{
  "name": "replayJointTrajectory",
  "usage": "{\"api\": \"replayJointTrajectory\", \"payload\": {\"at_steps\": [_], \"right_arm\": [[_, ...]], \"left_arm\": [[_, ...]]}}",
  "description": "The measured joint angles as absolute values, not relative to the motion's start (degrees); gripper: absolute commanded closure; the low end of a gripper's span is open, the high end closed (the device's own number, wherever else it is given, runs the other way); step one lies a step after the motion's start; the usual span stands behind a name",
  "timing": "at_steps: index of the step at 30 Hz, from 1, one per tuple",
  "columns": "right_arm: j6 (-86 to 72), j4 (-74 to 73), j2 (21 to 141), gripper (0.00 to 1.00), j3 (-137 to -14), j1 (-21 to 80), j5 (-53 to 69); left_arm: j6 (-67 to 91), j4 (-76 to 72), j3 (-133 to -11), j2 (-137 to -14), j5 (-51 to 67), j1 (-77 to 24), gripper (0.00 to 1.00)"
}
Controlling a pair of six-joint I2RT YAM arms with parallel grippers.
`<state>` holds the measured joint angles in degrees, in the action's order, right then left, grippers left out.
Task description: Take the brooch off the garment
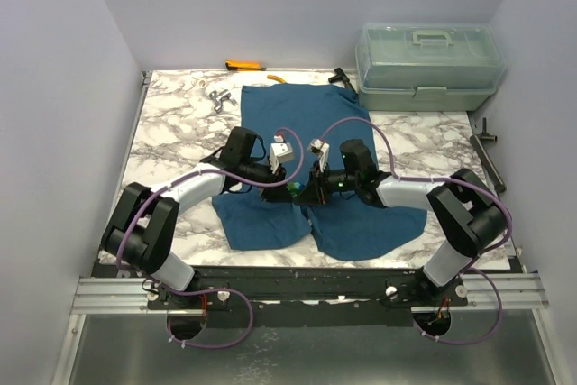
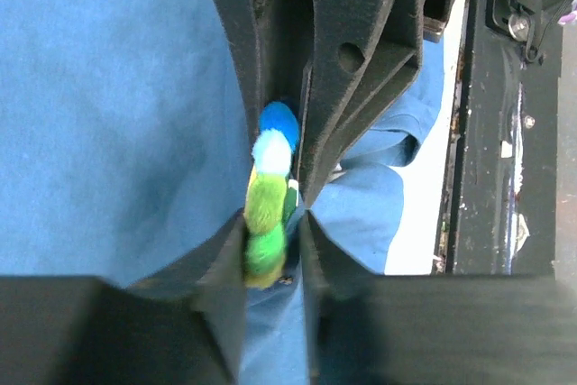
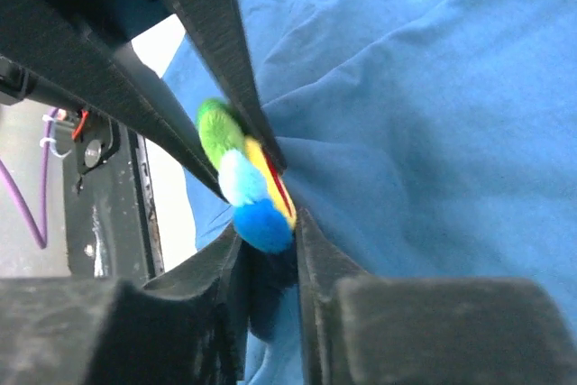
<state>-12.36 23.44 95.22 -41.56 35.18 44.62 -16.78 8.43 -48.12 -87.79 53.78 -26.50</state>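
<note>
Brooch (image 2: 269, 196) is held up over mid-garment (image 1: 297, 114), where both arms' tips meet. Left gripper (image 2: 264, 254) narrow, clamped round brooch's end. Right gripper (image 3: 269, 254) narrow, seemingly pinching brooch too.

Your likely risks:
- Pull with fastening unreleased: cloth snags or lifts along.
- Soft rounded beads: grip slips.
- Tips crowded together: fingers could collide as you separate.

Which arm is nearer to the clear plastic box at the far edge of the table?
Right. The right arm lies on the same side of the garment as the clear plastic box, which stands beyond it; the left arm lies on the opposite side, farther away.
</note>
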Motion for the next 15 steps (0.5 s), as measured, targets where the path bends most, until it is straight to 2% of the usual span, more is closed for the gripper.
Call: {"api": "replayJointTrajectory", "payload": {"at_steps": [2,4,12,15], "right_arm": [[-11.7,22.8,95.2,0.97,-41.7,35.2,44.4],[-11.0,22.5,95.2,0.99,-41.7,35.3,44.2],[-13.0,26.2,95.2,0.99,-39.7,35.2,45.1],[-15.6,29.9,95.3,1.0,-38.3,35.2,46.3]], "left_arm": [[-17.1,9.3,-48.2,-87.8,53.6,-26.3,0.47],[-18.0,10.3,-48.6,-87.8,53.7,-26.2,0.42],[-21.3,13.2,-48.6,-85.8,56.2,-19.8,0.41],[-22.1,13.1,-47.3,-84.4,58.2,-16.8,0.44]]}}
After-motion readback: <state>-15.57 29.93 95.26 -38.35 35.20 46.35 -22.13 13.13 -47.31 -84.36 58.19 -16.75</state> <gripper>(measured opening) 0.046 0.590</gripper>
